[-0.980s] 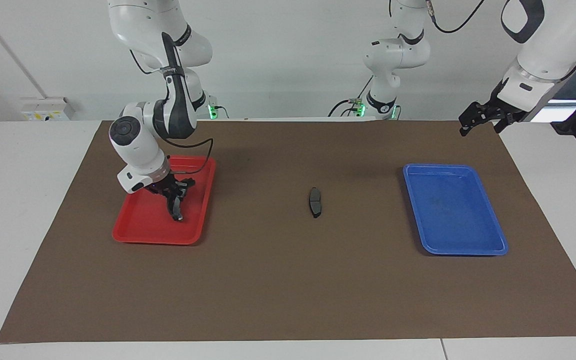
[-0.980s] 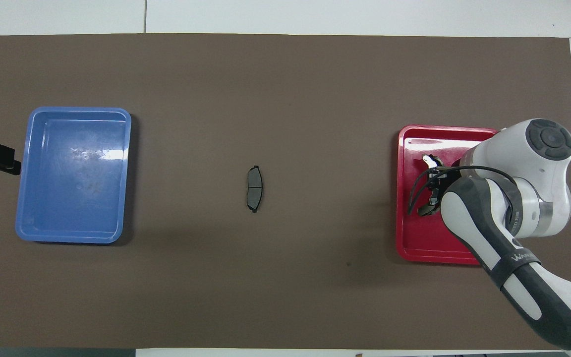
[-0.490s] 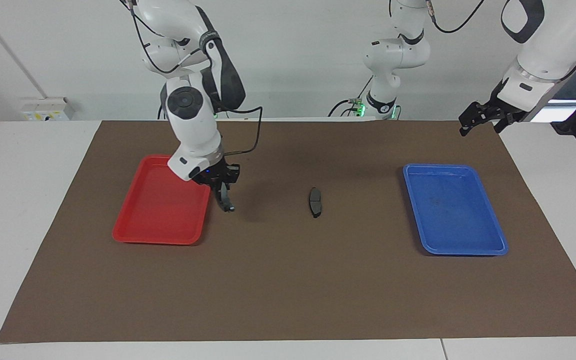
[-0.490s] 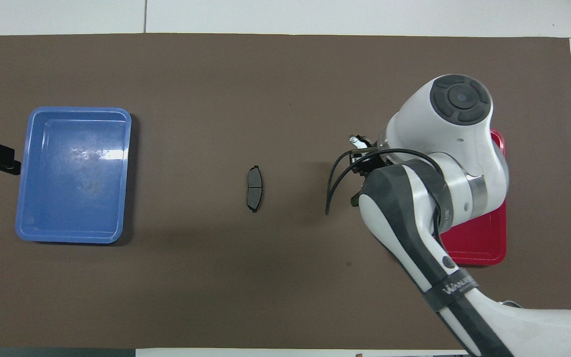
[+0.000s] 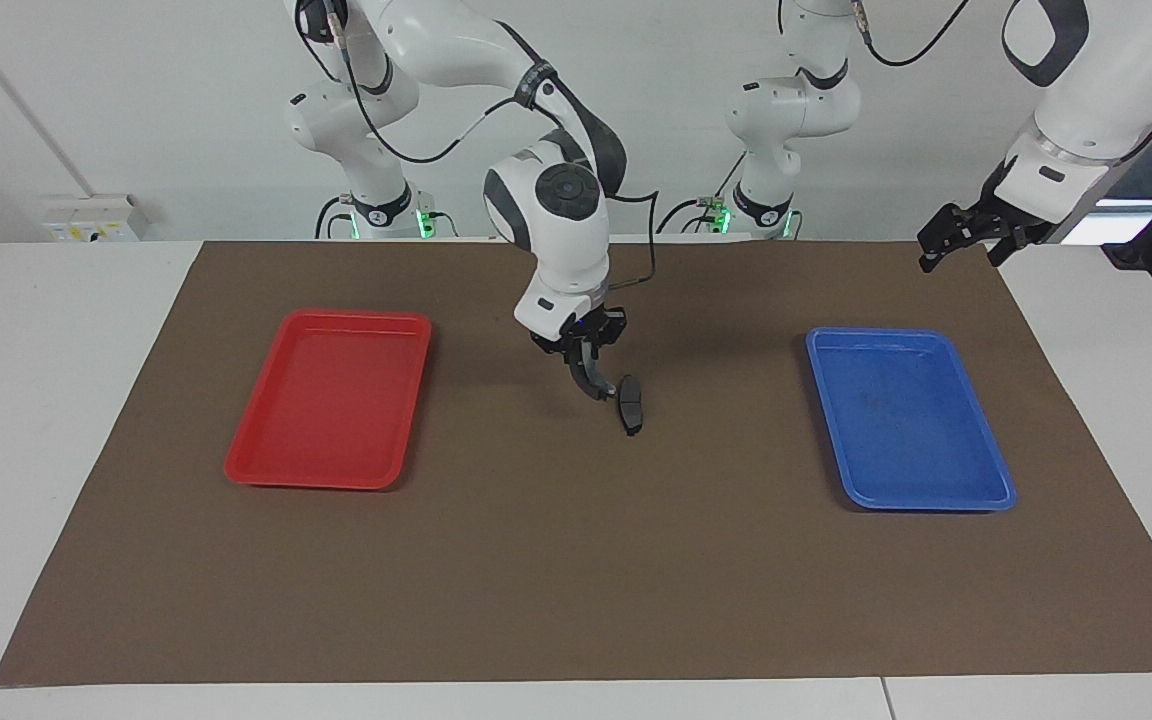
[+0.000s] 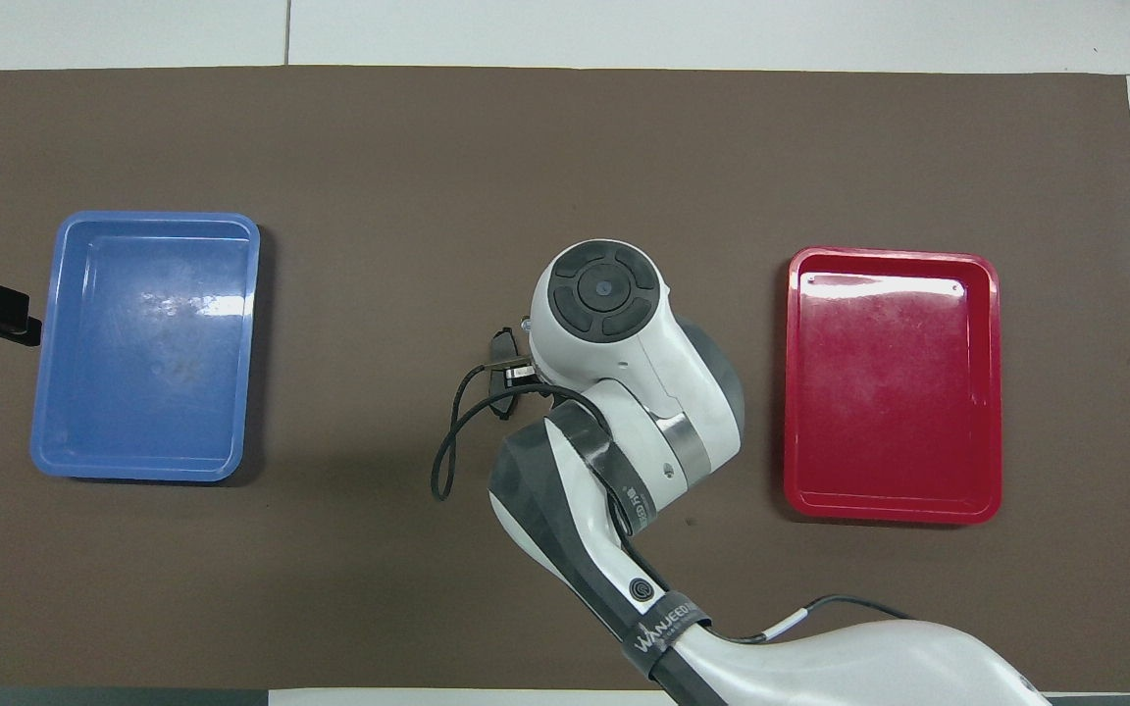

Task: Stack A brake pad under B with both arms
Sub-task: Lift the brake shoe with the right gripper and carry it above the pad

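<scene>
Gripping the long curved black brake piece point(image 5: 591, 378), your right tool point(image 5: 584, 358) hangs clamped just above the short dark-grey grooved pad point(image 5: 630, 404) mid-tabletop; your left tool point(image 5: 956, 240) waits, wide open.

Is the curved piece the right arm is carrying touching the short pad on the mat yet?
Cannot tell. In the facing view B, hanging from the right end effector, ends right beside the A brake pad, with no plain gap or contact; overhead, the arm hides it.

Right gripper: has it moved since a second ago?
Yes. The right gripper, holding B, has moved from over the red tray to beside the A brake pad at mid-table.
</scene>
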{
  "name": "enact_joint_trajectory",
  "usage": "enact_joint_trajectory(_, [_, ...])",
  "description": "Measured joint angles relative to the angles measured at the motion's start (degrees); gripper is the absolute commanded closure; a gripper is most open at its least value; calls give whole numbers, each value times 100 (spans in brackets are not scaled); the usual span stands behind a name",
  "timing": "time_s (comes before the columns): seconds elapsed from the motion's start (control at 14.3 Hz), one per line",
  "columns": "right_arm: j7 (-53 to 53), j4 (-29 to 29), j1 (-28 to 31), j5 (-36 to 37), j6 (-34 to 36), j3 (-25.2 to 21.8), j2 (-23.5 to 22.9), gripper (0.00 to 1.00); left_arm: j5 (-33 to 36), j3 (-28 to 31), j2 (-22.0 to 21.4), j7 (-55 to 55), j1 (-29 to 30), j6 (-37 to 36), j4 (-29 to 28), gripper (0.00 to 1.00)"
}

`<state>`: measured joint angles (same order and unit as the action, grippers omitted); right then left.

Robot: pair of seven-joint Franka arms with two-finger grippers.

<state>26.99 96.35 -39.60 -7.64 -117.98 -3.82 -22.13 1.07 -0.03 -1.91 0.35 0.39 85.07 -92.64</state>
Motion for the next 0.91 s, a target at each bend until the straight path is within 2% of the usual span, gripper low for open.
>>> enact_joint_trajectory(0.35, [420,-122,20,-4,-586,94,-560,100,0,0,0,0,0,-1,0,0])
enact_joint_trajectory(0.91, [764,-183,-74,-5,-954,278,-713,100,0,0,0,0,0,-2,0,0])
